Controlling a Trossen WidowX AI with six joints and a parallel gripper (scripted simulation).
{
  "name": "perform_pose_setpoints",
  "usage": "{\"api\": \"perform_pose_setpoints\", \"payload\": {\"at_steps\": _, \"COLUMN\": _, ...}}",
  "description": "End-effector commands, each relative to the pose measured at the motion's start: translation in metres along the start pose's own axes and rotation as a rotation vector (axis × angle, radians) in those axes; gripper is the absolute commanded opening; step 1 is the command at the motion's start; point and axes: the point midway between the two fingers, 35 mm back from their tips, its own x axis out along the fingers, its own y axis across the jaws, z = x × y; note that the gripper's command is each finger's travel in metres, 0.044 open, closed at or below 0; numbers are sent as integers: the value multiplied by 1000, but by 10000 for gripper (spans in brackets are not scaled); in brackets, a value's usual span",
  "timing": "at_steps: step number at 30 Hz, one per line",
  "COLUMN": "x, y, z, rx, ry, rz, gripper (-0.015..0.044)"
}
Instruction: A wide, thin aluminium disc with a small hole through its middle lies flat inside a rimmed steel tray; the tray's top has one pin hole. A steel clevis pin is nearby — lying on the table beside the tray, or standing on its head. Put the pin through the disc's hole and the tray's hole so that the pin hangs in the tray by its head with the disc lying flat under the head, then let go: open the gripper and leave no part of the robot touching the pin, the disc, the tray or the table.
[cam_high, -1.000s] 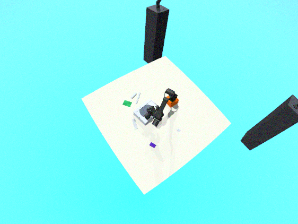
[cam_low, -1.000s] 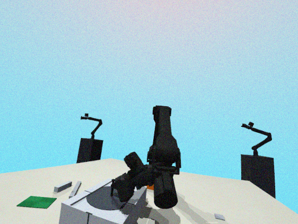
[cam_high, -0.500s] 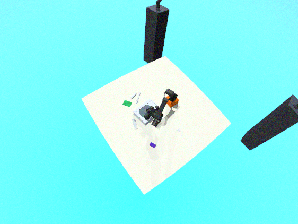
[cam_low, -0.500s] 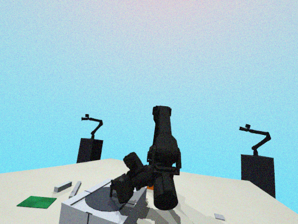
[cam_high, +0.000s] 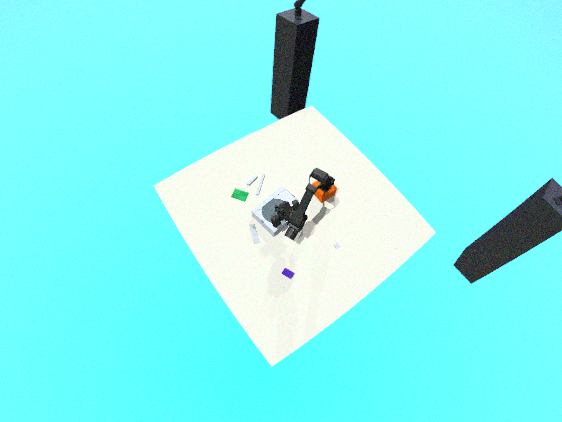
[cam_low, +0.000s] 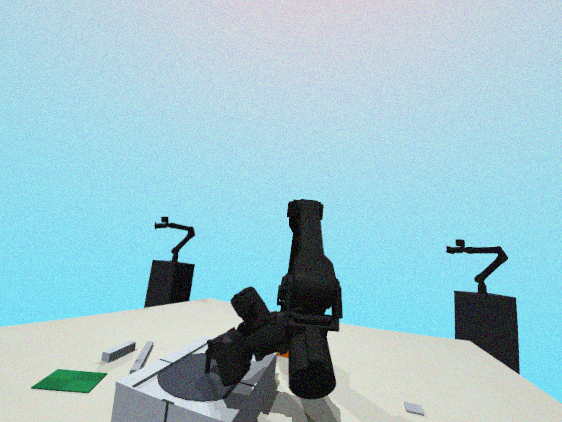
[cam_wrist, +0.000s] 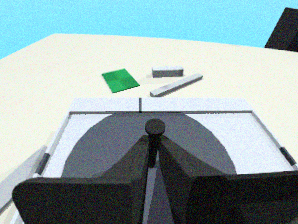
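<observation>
Pin gripped below its head, over the disc

The clevis pin (cam_wrist: 155, 127) is held head-up in the hand (cam_high: 275, 220) (cam_low: 209, 372) (cam_wrist: 153, 140), whose fingertips are closed narrowly on the shank just under the round head. In the wrist view it is seen over the disc (cam_high: 270, 210) (cam_low: 182, 377) (cam_wrist: 100, 150), which is laid flat inside the tray (cam_high: 257, 217) (cam_low: 145, 402) (cam_wrist: 200, 105) on the worktop (cam_high: 225, 275) (cam_low: 400, 350) (cam_wrist: 30, 75). Whether the tip has been entered in the hole cannot be told; the hole is hidden.

Being steel, the pin is likely to be stiff, small but dense, and rather slippery; in so slim a grip it could be tilted by a side knock. The shank under the head is a sound place for it to be taken, though the fingers must be opened before the head can be seated. The thin disc is probably light and easily slid, so it should not be pushed sideways.
</observation>
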Motion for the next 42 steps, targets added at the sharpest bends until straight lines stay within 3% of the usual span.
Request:
{"api": "perform_pose_setpoints", "payload": {"at_steps": 1, "x": 0, "y": 3, "z": -1, "rx": -7, "ry": -4, "rz": 1, "gripper": 0}}
{"api": "perform_pose_setpoints", "payload": {"at_steps": 42, "x": 0, "y": 10, "z": -1, "rx": -5, "ry": -3, "rz": 1, "gripper": 0}}
